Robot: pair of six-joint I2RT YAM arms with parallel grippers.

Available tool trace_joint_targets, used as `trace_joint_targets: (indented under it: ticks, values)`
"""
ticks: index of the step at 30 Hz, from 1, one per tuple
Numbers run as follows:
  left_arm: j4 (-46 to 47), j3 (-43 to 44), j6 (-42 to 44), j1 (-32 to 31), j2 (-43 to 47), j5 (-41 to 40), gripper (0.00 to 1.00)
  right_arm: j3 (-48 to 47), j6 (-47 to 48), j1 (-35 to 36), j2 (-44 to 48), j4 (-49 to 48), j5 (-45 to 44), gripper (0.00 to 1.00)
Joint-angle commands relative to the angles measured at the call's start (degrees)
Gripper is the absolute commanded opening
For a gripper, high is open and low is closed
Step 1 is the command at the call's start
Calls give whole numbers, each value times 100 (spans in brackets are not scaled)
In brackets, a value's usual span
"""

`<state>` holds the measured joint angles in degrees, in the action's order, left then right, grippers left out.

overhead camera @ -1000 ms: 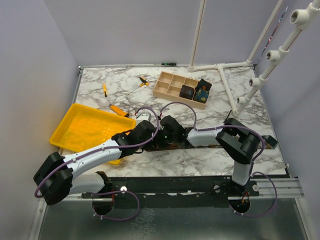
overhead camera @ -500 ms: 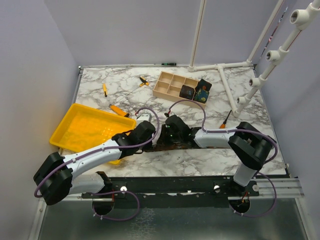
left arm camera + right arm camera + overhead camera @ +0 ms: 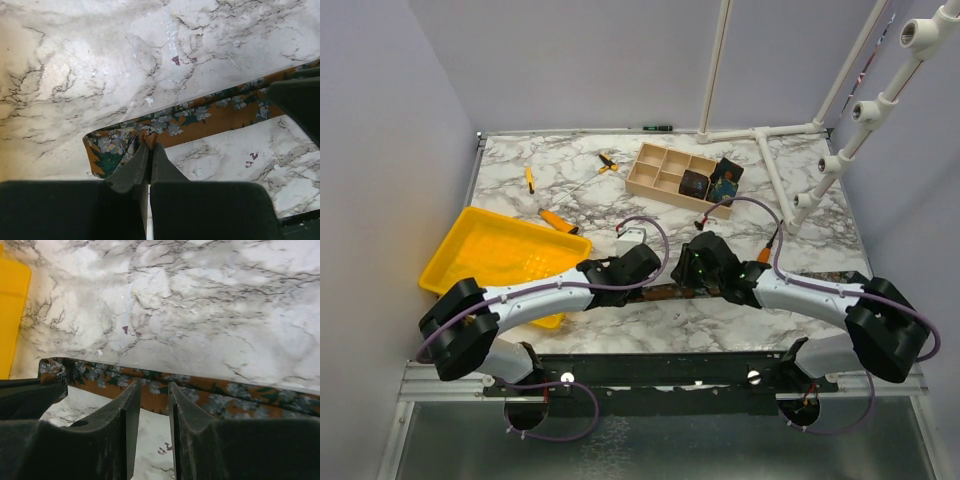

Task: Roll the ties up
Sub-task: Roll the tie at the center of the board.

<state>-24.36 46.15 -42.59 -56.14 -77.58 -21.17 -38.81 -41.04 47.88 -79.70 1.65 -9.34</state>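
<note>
While only the folded end of the tie (image 3: 215, 112) is pinned, the main risk, as I judge it, is that the start of the roll comes undone. The cloth looks thin and slick, and the fold at the left gripper (image 3: 149, 150) is loose and a little skewed. A turn of the wrist could let the layers slide out or wind crooked.

The second risk is the long free length. It lies flat on the table (image 3: 720, 322), from about 6 o'clock out toward 4 o'clock. With nothing steadying it, a pull from the pinned end could drag, twist or bunch it instead of wrapping it evenly.

The left gripper has its jaws pressed together, tips on the fold, and is clamped on the tie's end as far as the wrist view shows. The right gripper (image 3: 151, 390) sits just to the 3 o'clock side of it with its fingers (image 3: 127, 410) a little apart. The gap between them is narrow, and the strip runs across beneath it. It holds nothing, and I cannot tell whether the tips touch the cloth.

Two dark rolls (image 3: 696, 183) sit in the wooden box (image 3: 660, 168) at 12 o'clock, well apart from this work.
</note>
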Motion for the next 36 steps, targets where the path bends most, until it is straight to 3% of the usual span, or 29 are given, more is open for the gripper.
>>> trace_joint_targets:
  ticks: [1, 16, 23, 36]
  values:
    - [-236, 342, -363, -204, -537, -430, 0, 299, 120, -130, 483, 370, -304, 33]
    - [-241, 997, -647, -494, -1618, -460, 0, 703, 41, -164, 880, 419, -175, 34]
    - [-245, 942, -732, -494, -1523, -415, 32, 710, 50, -160, 942, 439, -135, 35]
    - [-298, 585, -807, -494, -477, -323, 54, 563, 164, -164, 1177, 516, 363, 52]
